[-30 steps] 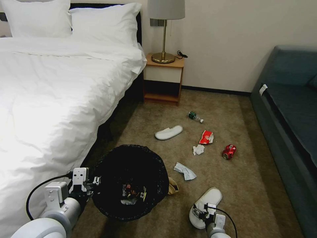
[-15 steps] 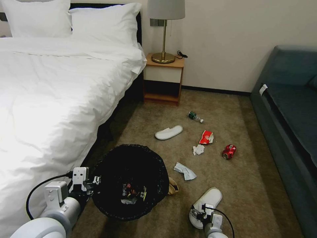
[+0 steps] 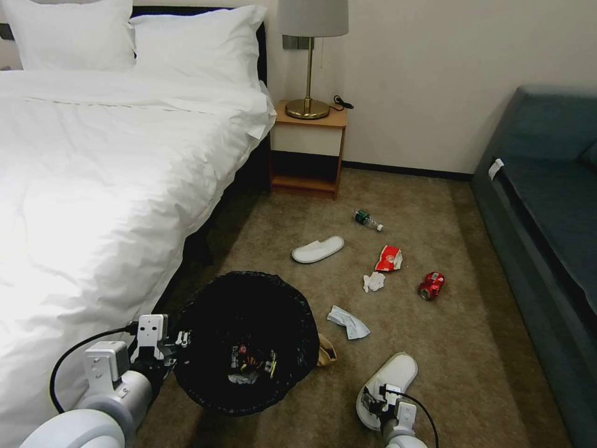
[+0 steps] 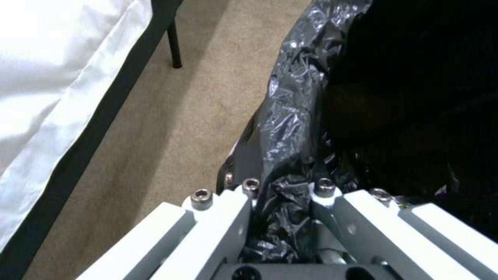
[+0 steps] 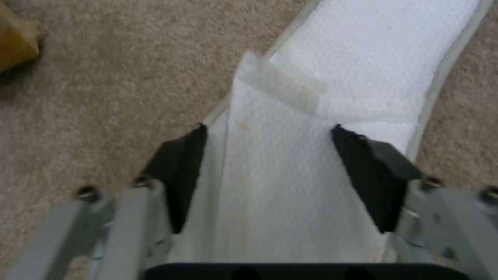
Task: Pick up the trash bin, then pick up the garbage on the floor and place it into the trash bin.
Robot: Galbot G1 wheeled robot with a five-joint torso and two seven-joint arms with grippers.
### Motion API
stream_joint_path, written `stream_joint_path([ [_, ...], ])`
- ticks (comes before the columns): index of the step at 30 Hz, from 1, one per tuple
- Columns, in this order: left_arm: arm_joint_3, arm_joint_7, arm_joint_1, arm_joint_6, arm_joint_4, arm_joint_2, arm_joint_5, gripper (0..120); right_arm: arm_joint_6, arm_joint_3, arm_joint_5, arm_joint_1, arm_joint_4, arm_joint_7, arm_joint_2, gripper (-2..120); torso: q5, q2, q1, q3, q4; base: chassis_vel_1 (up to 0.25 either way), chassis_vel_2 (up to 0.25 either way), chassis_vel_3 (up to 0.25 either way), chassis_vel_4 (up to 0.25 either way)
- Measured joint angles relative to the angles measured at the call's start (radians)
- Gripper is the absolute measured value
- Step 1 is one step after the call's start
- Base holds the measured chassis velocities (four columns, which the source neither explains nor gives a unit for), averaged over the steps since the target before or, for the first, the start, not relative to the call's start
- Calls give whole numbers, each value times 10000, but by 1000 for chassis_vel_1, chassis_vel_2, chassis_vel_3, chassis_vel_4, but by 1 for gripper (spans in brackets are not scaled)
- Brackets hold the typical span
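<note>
While the left hand (image 3: 177,341) is clamped on the rim of the trash bin (image 3: 245,342), holding it beside the bed (image 3: 93,186) with some wrappers already lying in its bottom, the right hand (image 5: 267,171) is down over the near slipper (image 3: 388,379), its two pads apart and straddling the white upper. To do this step well, the pads should probably go a little lower so they close on the strap and sole together rather than on the top layer alone; soft fabric is likely to fold and slip. The bin should be kept level and near.

The right wrist view shows what the head view cannot: the pads stand on either side of the slipper's band, not yet pressing it. The left wrist view shows the crinkled bag pinched between the left hand's fingers (image 4: 228,210). The head view alone gives the rest of the litter: a far slipper (image 3: 318,249), a tissue (image 3: 374,281), a red wrapper (image 3: 389,258), a can (image 3: 431,285) and a green bottle (image 3: 367,219).
</note>
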Motion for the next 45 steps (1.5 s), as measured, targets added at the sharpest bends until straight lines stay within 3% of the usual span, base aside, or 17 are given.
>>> stream_joint_path([
  [4,-18,6,-13,0,0,-2,-4,2,0,5,17,17,-1,-7,-13,42,0,0,0,0,0,0,0,0,0],
  [7,-18,8,-23,0,0,-3,-6,2,-1,5,21,26,-1,-7,-13,36,0,0,0,0,0,0,0,0,0],
  [9,-18,32,-61,0,0,-3,-12,2,-17,12,64,61,-2,-6,-6,22,0,0,0,0,-1,0,0,0,0],
  [16,-30,54,-95,0,0,15,-27,2,-28,35,110,137,-36,39,13,1,0,0,0,0,0,0,0,0,0],
  [32,22,61,-80,0,0,-25,7,2,491,266,-70,78,1546,629,-463,0,2,-1,0,1,-1,0,0,0,0],
  [37,-6,61,-6,0,0,-16,12,2,-111,720,-163,66,4472,354,-1235,0,0,0,0,1,0,0,0,0,0],
  [43,14,53,-3,0,0,-25,21,2,-1126,1233,-192,296,6260,-586,-1329,0,2,-1,0,1,-1,0,0,0,0],
  [45,26,38,-12,0,0,-10,23,2,-1553,1165,112,708,7332,-1000,-1935,0,1,0,1,1,0,0,0,0,0],
])
